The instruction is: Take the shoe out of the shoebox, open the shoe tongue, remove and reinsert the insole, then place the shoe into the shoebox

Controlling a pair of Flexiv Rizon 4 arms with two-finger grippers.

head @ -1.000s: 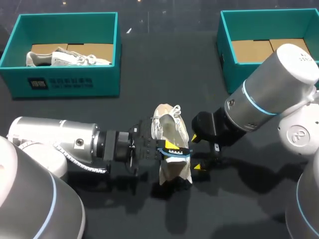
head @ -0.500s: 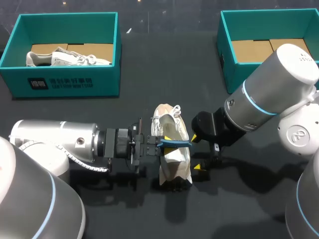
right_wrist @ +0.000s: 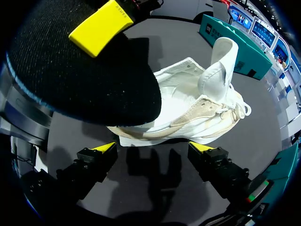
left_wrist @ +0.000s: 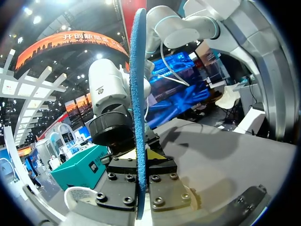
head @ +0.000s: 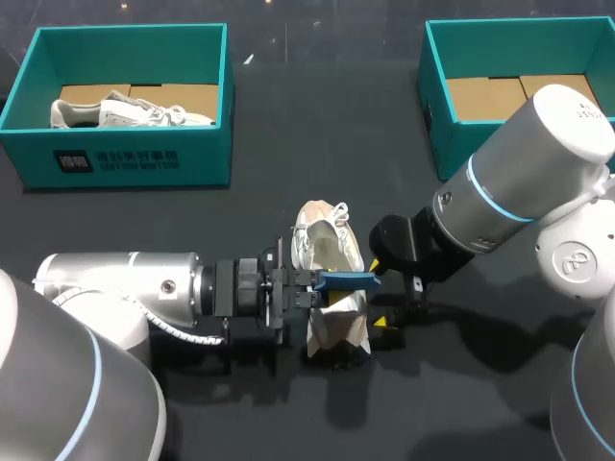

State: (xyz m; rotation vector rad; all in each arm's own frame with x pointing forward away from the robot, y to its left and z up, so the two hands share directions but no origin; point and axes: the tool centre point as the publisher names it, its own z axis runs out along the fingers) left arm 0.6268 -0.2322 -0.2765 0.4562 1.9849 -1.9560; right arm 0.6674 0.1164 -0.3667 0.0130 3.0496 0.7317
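Note:
A white shoe point(head: 330, 305) lies on the black table's middle, its tongue point(right_wrist: 220, 61) pulled up. My left gripper point(head: 315, 286) is shut on a blue insole point(head: 344, 280), which it holds on edge just above the shoe's opening. In the left wrist view the insole point(left_wrist: 138, 108) stands edge-on between that gripper's point(left_wrist: 141, 157) fingers. My right gripper point(head: 387, 296) is open at the shoe's right side. Its yellow fingertips point(right_wrist: 106, 149) rest low over the table with nothing between them, the shoe point(right_wrist: 188, 113) just ahead and the insole's dark underside point(right_wrist: 80, 70) above.
A teal shoebox point(head: 125, 158) at the back left holds another white shoe point(head: 130, 112). A second teal shoebox point(head: 437, 106) at the back right shows only a cardboard bottom. Bare black table lies in front of both boxes.
The left wrist has turned and slid slightly right. The insole, which hung curved over the shoe's heel, is now on edge above the opening. The right arm has kept still.

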